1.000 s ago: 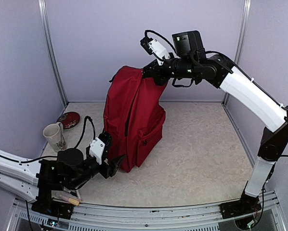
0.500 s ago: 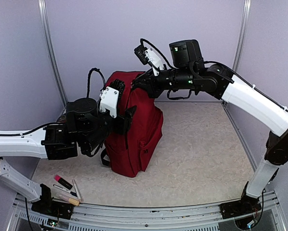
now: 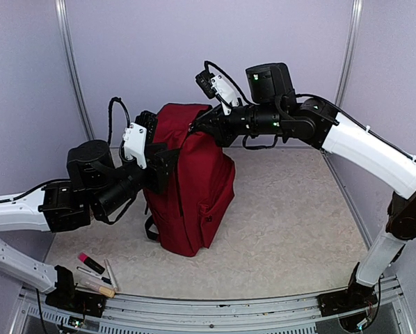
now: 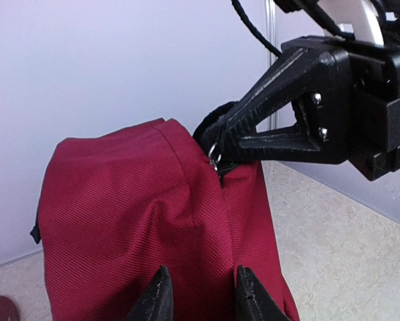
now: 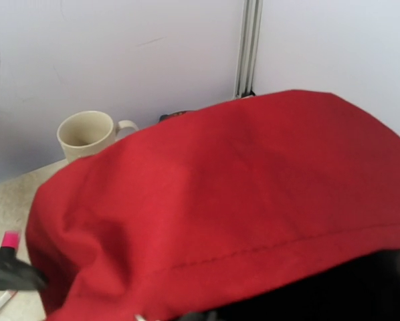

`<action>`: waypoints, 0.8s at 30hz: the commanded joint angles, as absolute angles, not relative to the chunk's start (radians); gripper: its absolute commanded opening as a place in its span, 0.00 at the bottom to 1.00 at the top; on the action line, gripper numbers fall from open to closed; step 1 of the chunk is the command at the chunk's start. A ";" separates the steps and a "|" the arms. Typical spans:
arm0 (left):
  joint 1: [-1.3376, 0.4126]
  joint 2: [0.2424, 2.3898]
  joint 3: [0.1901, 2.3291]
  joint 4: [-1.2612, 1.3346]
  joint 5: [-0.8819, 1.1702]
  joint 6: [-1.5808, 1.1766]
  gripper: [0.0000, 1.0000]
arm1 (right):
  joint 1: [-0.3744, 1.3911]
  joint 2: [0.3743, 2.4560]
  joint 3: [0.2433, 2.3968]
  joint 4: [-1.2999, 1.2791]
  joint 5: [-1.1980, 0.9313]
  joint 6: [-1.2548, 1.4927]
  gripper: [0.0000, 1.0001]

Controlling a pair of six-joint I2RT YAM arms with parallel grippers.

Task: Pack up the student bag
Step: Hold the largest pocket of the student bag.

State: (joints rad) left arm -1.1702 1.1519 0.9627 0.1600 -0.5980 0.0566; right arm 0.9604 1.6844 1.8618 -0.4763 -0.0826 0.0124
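- Pale lilac walls close in a speckled beige desk. The dark red student bag stands upright on it, left of centre.
- Right fingers are pinched together on the zip pull at the bag's top.
- Left fingers sit narrow against the bag's side, with a ridge of red fabric between them.
- A cream mug stands by the wall.
- A pink marker lies near the desk's front left corner.
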 commanded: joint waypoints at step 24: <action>-1.004 1.314 1.212 0.008 -0.311 0.048 0.56 | 0.968 1.673 1.873 -0.480 -0.074 0.000 0.00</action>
State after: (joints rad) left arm -1.0126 1.2865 1.1816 0.0490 -0.3504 0.0601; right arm 0.9604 1.6848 1.8618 -0.4755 -0.0742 0.0025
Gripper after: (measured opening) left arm 0.555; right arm 0.008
